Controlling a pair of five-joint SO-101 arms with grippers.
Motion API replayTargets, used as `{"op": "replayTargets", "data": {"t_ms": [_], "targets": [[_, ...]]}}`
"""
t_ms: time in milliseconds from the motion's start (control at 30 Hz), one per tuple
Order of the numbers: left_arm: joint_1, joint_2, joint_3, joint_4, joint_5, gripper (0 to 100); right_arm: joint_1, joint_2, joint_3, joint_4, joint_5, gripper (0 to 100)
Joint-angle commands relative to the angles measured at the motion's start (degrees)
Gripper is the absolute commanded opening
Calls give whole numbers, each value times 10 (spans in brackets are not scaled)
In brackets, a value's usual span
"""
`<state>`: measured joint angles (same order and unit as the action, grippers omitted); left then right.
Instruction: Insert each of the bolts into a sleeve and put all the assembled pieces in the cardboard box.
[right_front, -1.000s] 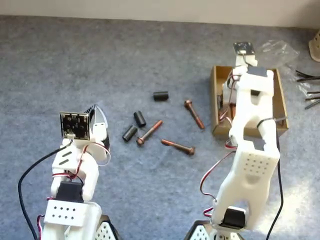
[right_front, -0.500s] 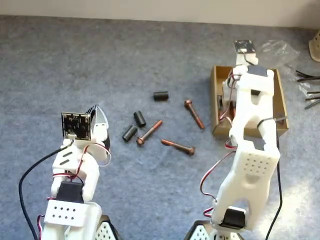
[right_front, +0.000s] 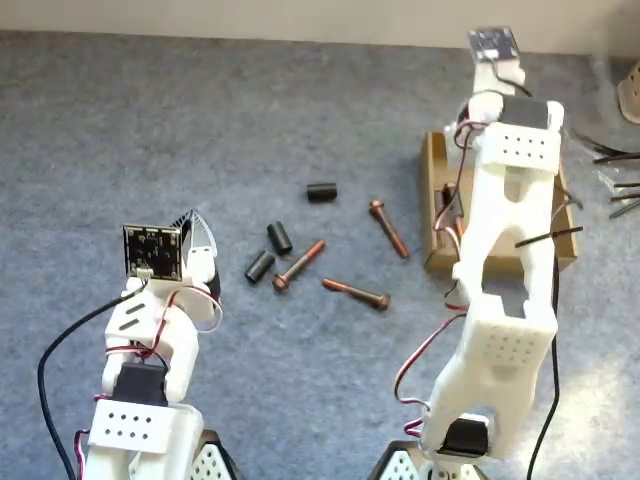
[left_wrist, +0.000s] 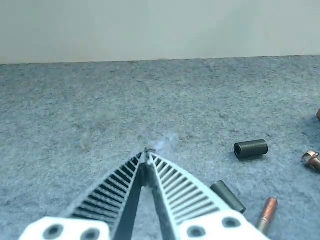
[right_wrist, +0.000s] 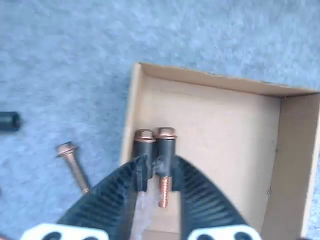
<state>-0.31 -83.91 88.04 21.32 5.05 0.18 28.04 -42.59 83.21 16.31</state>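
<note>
Cardboard box sits beneath the right pincer, jaws apart astride two assembled pieces; best lift straight up, snagging neither.

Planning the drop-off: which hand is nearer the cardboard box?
Right. The right hand hangs directly over the cardboard box; the left hand is far off, beyond the loose bolts on the carpet.
</note>
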Motion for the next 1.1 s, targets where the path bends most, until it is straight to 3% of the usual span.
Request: {"op": "replayTargets", "data": {"t_ms": [0,200,567,933,1067], "targets": [[13,-8,-5,-10,-5,5,-43,-54,-44,57,9,3],[13,-8,-5,-10,-5,5,-106,-87,-80,159,10,4],[13,-8,-5,-10,-5,5,-185,-193,-108,176,7,4],[8,-8,-7,-11,-5,5,-197,-332,58,172,7,4],[7,-8,-10,-11,-5,5,-244,-372,109,153,7,4]]}}
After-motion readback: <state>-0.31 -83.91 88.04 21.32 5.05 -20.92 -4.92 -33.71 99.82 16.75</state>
